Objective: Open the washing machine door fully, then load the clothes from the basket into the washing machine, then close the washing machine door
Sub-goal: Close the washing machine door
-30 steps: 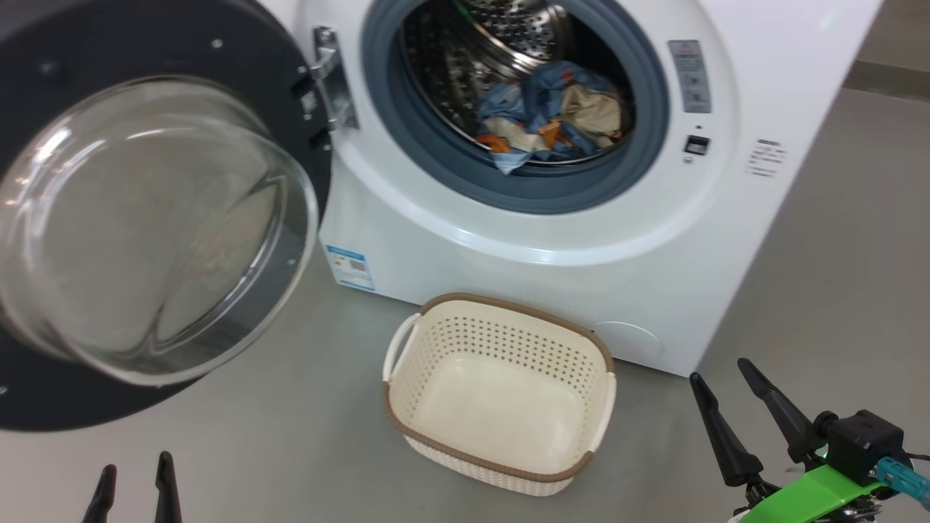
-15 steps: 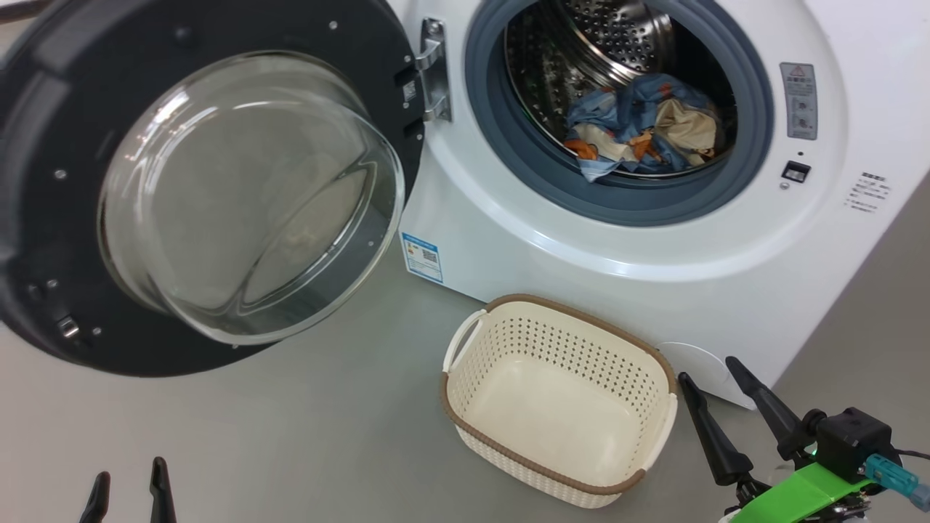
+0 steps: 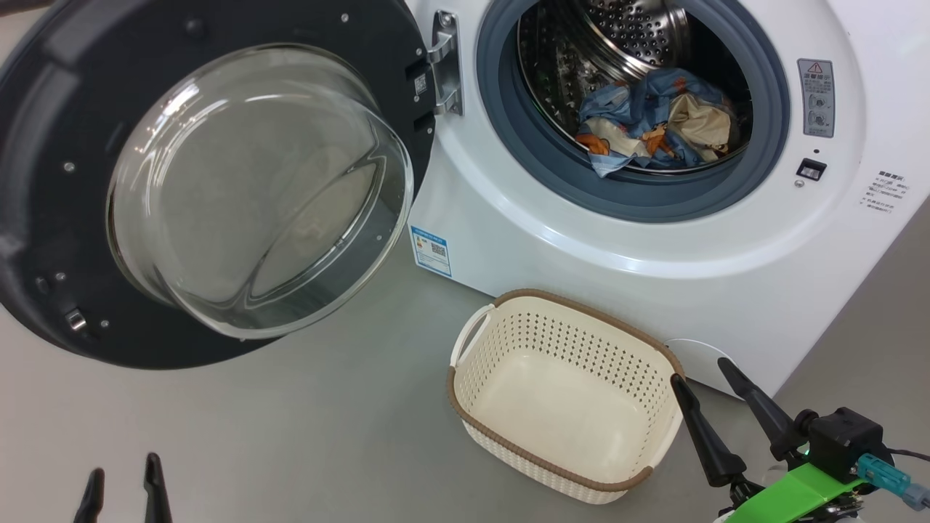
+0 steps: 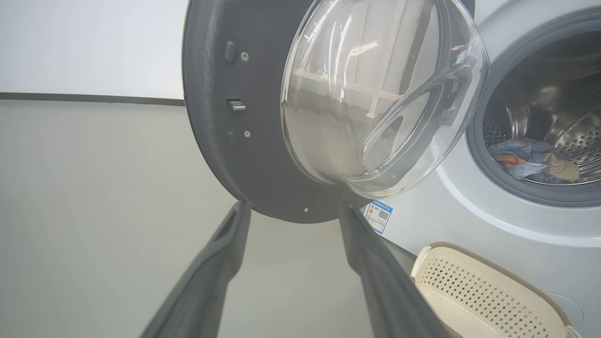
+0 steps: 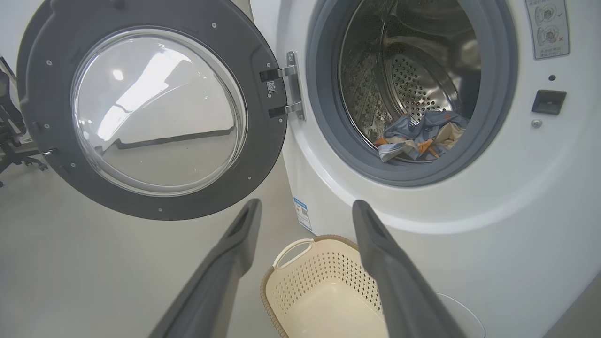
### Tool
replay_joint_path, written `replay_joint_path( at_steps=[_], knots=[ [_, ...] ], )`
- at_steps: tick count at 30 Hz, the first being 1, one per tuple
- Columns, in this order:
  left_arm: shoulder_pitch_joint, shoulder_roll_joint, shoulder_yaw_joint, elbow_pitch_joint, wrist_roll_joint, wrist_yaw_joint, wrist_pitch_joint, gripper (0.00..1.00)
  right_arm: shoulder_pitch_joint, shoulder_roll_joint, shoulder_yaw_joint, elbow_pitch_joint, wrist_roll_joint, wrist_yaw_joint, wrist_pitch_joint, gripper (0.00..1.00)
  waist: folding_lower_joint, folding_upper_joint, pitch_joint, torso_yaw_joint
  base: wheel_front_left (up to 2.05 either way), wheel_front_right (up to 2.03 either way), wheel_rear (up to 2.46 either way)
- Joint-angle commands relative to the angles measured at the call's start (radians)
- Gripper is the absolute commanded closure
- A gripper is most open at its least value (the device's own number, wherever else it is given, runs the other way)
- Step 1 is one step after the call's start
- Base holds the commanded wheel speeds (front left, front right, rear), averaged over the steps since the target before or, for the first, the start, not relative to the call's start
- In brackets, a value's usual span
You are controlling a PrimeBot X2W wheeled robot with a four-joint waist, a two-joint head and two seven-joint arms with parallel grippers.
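- Clothes (image 3: pixel 654 116) lie inside the washing machine (image 3: pixel 654 240) drum; basket (image 3: pixel 567 407) sits empty on the floor, near its front.
- Left pincer (image 3: pixel 120 483) and right pincer (image 3: pixel 716 396) both spread wide, holding nothing.
- Washing machine door (image 3: pixel 218 181) hangs wide open at left: push its dark outer rim rightward, steadily, until it latches.

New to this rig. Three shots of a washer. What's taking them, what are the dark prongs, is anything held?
A two-armed wheeled robot takes them: one camera on its head, one on each wrist. The prongs are its claw fingers. In the head view the left claw sits lower left, the right claw lower right; both are open and hold nothing. The door hangs open. The clothes lie in the washer drum. The basket stands empty on the floor in front. Each wrist view looks along its own fingers.
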Motion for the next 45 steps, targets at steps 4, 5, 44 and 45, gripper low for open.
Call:
replay_joint_path(
  at_steps=[4,5,44,45],
  knots=[
    [-0.04,0.036,0.045,-0.084,-0.021,-0.003,-0.007,0.88,-0.035,-0.017,0.014,-0.021,0.007,0.004,-0.008,0.0,0.0,0.0,0.012,0.002,0.0,0.0,0.0],
    [-0.049,0.045,0.051,-0.102,-0.034,-0.003,-0.007,1.0,-0.034,-0.017,0.014,-0.022,0.006,0.004,-0.008,0.0,0.0,0.0,0.015,0.003,0.0,0.0,0.0],
    [-0.782,0.687,0.015,0.455,-0.994,-0.003,0.667,1.0,-0.111,-0.113,0.106,-0.039,0.015,0.004,-0.008,0.0,0.0,0.0,0.189,-0.027,0.0,0.0,0.0],
    [-0.787,0.687,0.014,0.46,-1.004,-0.003,0.671,1.0,-0.111,-0.116,0.108,-0.04,0.016,0.004,-0.008,0.0,0.0,0.0,0.192,-0.028,0.0,0.0,0.0]
  ],
)
